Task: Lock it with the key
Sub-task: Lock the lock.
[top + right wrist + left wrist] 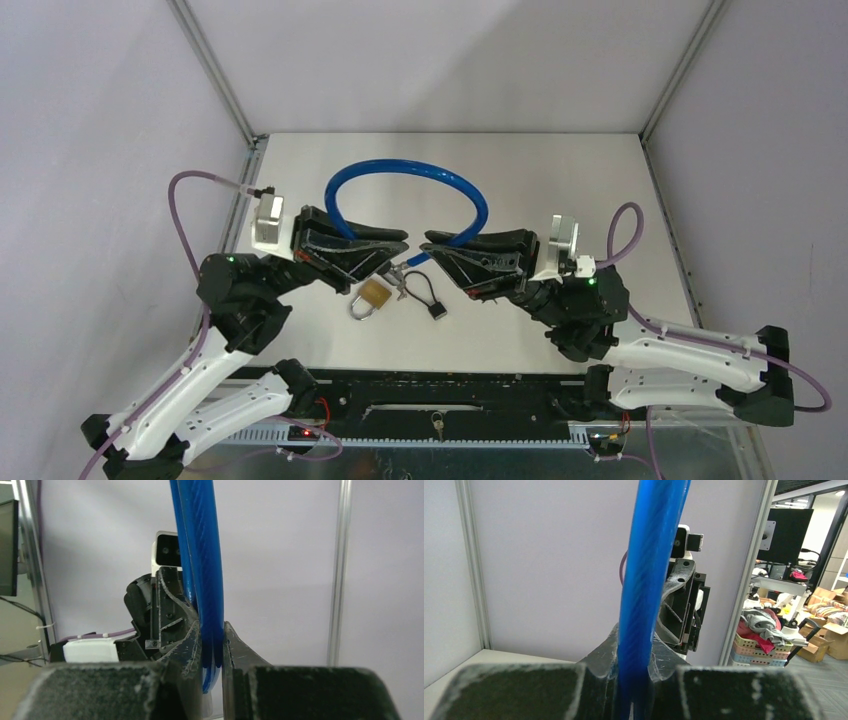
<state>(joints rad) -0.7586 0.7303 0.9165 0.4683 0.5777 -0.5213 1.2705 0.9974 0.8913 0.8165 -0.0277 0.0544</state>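
L gripper (398,248) & R gripper (430,243) meet tip-to-tip mid table (560,190), each clamped on 1 end of blue cable (410,170), which arcs away behind them. Just nearside of the tips: brass padlock (372,296) & small black cable lock.

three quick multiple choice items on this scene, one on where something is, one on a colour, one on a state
1. Where is the padlock? A on the table; B against the far wall; C lifted in the air
2. What colour is the cable? A red; B blue; C green
3. What is the left hand doing? A open, empty; B shut on the cable; C shut on the padlock

A: it lies flat on the white top.
B: a blue arch shows in every view.
B: its fingers pinch the cable, as the right hand does.
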